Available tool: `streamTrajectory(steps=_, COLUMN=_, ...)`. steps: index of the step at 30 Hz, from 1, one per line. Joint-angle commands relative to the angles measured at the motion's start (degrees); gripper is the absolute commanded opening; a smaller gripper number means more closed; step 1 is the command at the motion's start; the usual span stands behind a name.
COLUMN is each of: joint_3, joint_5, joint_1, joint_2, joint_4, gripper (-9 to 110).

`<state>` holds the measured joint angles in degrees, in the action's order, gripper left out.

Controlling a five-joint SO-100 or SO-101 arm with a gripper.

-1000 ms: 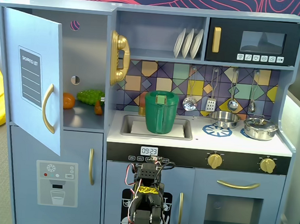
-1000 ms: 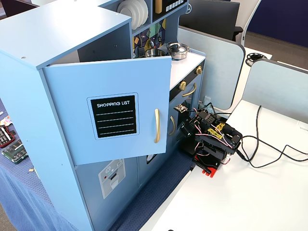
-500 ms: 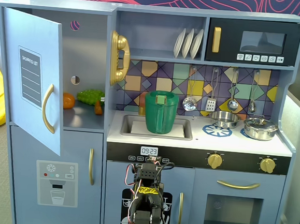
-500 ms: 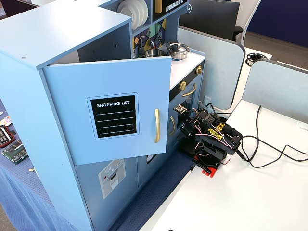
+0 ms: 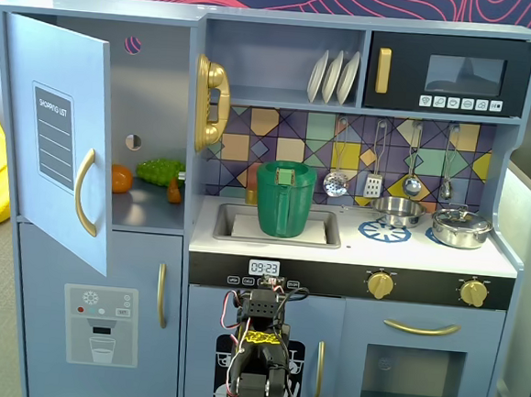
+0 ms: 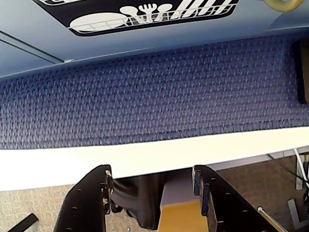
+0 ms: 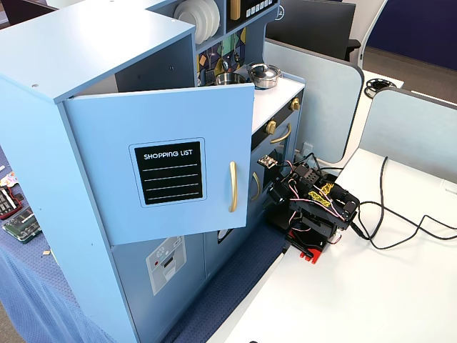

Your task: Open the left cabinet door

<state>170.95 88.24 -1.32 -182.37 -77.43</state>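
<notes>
Wrist view shows the jaws [image 6: 152,186] standing apart with nothing between them, black fingers [image 6: 89,193] over the white table [image 6: 58,166] edge, a strip of blue carpet [image 6: 154,92] beyond them and, past that, the foot of the small door with the dish-rack print [image 6: 145,14]. In both fixed views the left cabinet door [image 5: 59,136] hangs swung well open, high above and off to the left of the jaws, its gold handle [image 5: 82,191] and shopping list panel [image 7: 169,174] facing outward. Behind it the shelf holds an orange [image 5: 121,178] and green toy food [image 5: 160,171]. The arm [image 7: 310,207] sits folded low on the table, well apart from that door, in front of the toy kitchen [image 5: 353,261].
</notes>
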Motion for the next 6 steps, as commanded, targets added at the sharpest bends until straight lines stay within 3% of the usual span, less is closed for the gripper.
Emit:
streamTrajectory(steps=1, joint_3=0.7, joint_5=0.1, joint_1=0.0, joint_2=0.3, joint_4=-10.5, gripper=13)
streamTrajectory(steps=6, joint_3=0.7, joint_5=0.1, joint_1=0.0, joint_2=0.3, joint_4=-10.5, gripper=13)
